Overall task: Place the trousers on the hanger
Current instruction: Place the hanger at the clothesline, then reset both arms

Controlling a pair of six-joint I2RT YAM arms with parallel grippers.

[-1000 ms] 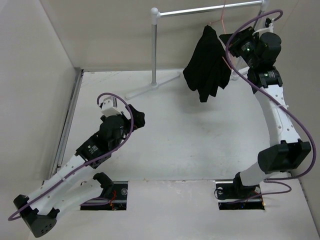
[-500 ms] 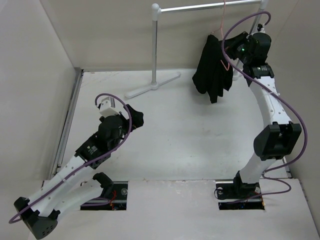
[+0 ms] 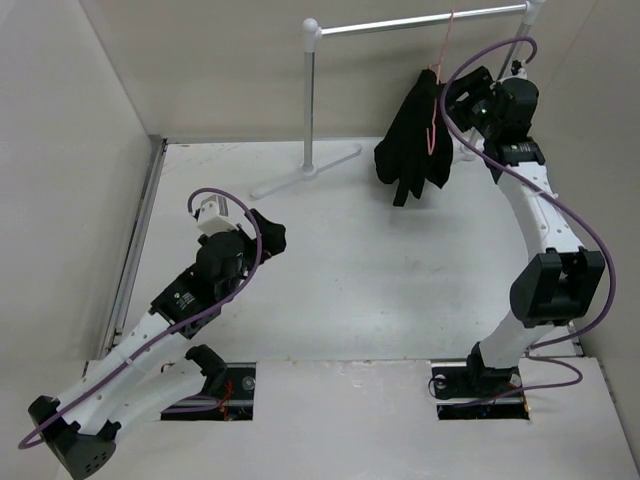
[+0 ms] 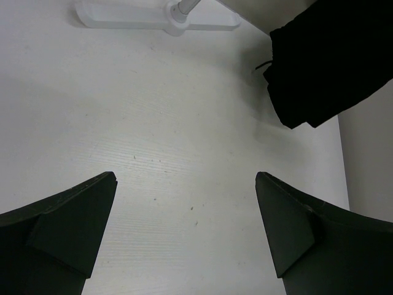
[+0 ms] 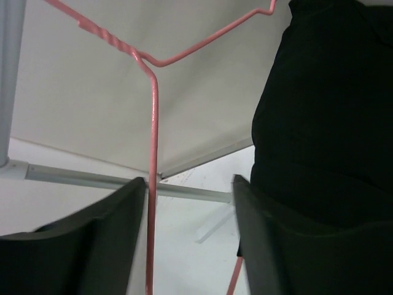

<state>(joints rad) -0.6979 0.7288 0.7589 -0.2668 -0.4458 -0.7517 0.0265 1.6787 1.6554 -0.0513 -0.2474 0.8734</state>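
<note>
The black trousers (image 3: 410, 140) hang draped over the pink wire hanger (image 3: 436, 105), whose hook sits over the rail (image 3: 400, 22). My right gripper (image 3: 458, 95) is just right of the hanger, jaws apart. In the right wrist view the hanger (image 5: 153, 123) runs down along the inner face of the left finger (image 5: 92, 246), with the right gripper (image 5: 190, 184) open round it and the trousers (image 5: 331, 110) to the right. My left gripper (image 3: 270, 235) hovers open over the table; in its view the left gripper (image 4: 184, 184) holds nothing, and the trousers (image 4: 331, 61) hang at the upper right.
The white garment rail's post (image 3: 311, 95) and its base foot (image 3: 300, 172) stand at the back middle of the table; the foot (image 4: 159, 15) also shows in the left wrist view. Walls close in behind and on both sides.
My right arm carried the hanger with the trousers down, the hook now rests over the rail, and the right jaws have opened off the wire. The left arm has not moved.
</note>
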